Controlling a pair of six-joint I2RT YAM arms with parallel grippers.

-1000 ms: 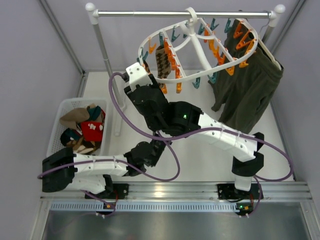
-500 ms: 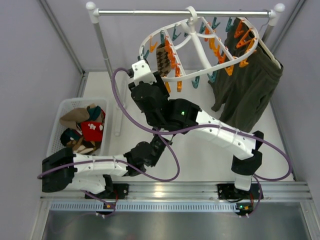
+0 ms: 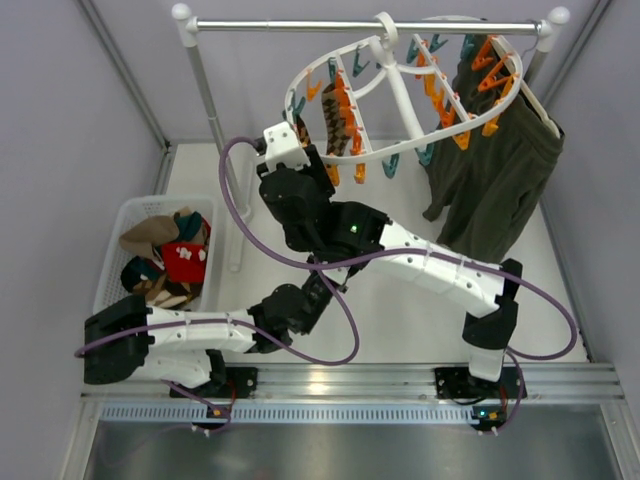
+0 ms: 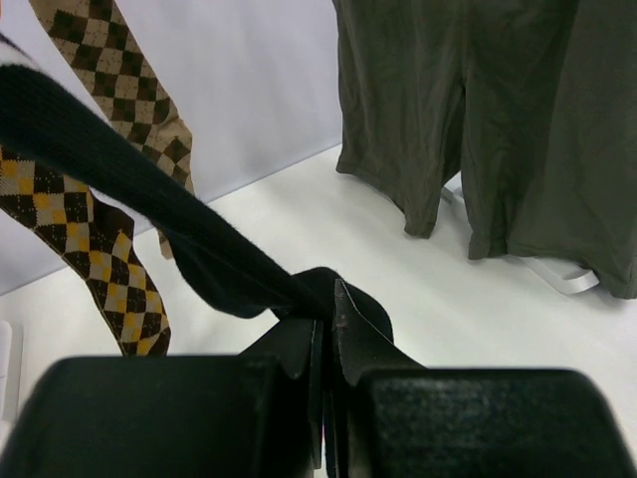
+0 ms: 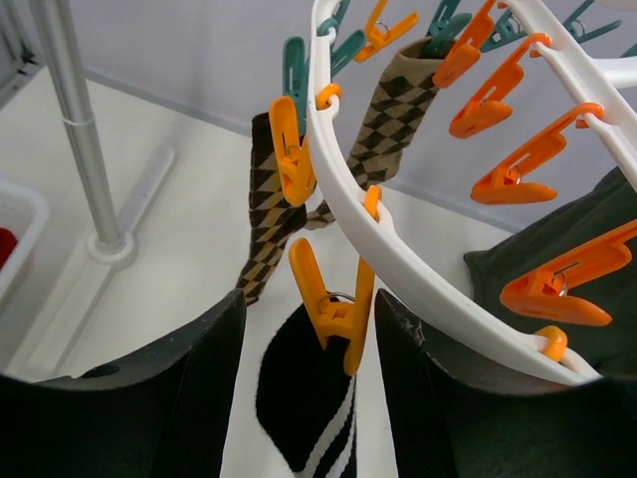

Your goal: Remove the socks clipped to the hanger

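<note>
The round white hanger (image 3: pixel 400 150) hangs from the rail, tilted. In the right wrist view my right gripper (image 5: pixel 311 309) is open, its fingers either side of an orange clip (image 5: pixel 333 314) under the hanger's rim (image 5: pixel 398 254). That clip holds a black sock with white stripes (image 5: pixel 299 398). My left gripper (image 4: pixel 328 299) is shut on the lower end of this black sock (image 4: pixel 119 159), which stretches up and left. Two brown-tan argyle socks (image 5: pixel 274 224) (image 5: pixel 398 110) hang clipped beside it. From above, the right gripper (image 3: pixel 295 140) is at the hanger's near-left rim; the left gripper is hidden under the right arm.
A white basket (image 3: pixel 118 215) at the left holds several loose socks. Dark olive shorts (image 3: pixel 490 190) hang at the right of the rail (image 3: pixel 300 27). The rail's left post (image 5: pixel 80 129) stands close to the right gripper.
The right gripper has sunk slightly to the hanger's rim. The hanger has swung and tipped, its argyle socks shifting right. The left arm has barely moved.
</note>
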